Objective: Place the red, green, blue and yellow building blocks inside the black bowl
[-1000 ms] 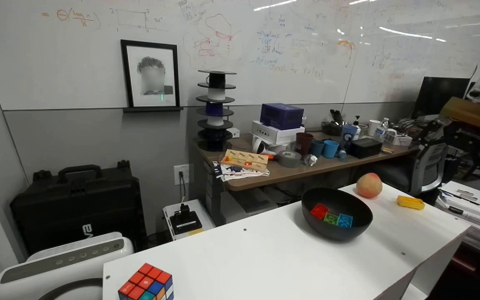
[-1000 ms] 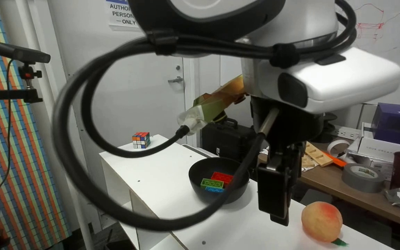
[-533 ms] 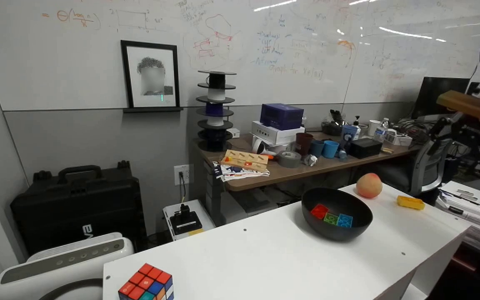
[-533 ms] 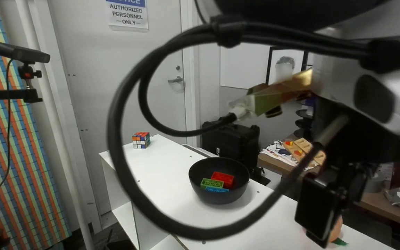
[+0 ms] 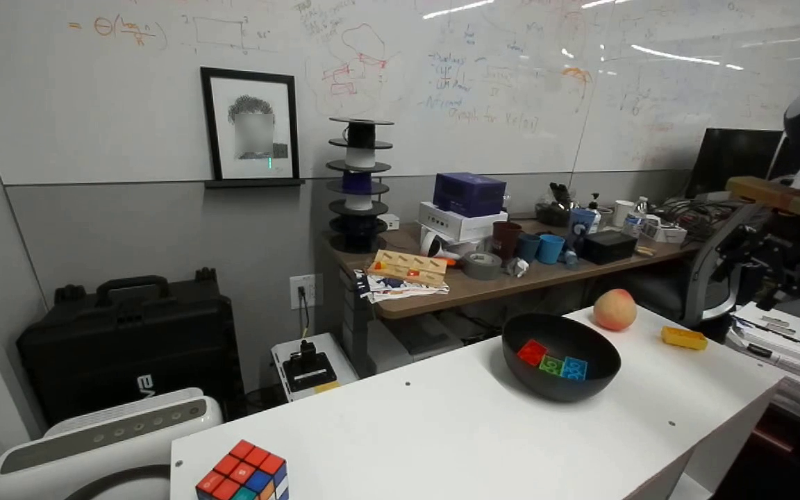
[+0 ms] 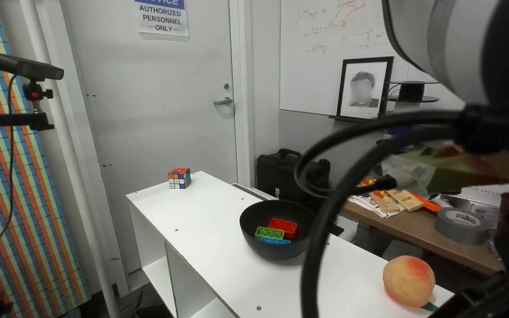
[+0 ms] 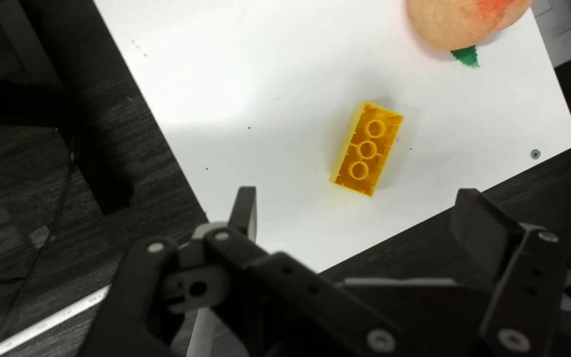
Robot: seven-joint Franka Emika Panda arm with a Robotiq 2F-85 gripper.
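The yellow block [image 7: 367, 148] lies hollow side up on the white table in the wrist view. It also shows in an exterior view [image 5: 684, 338], near the table's right end. My gripper [image 7: 357, 203] is open and empty. Its jaws stand wide apart, with the block ahead of them and untouched. The gripper also shows dark at the right edge of an exterior view [image 5: 746, 281], above the table's level. The black bowl [image 5: 560, 390] holds the red block [image 5: 532, 352], green block [image 5: 551, 365] and blue block [image 5: 574, 369]. The bowl also shows in an exterior view [image 6: 276, 252].
A peach [image 5: 615, 310] stands between bowl and yellow block, near the back edge; its leaf shows in the wrist view [image 7: 466, 56]. A puzzle cube [image 6: 179, 178] sits at the table's far end. The white table [image 5: 400, 437] has open edges. A black cable loop [image 6: 314, 265] hangs from the arm.
The arm and gripper have moved away from above the table near the bowl and peach, toward the yellow block's end. The blocks, bowl, peach and cube have not moved.
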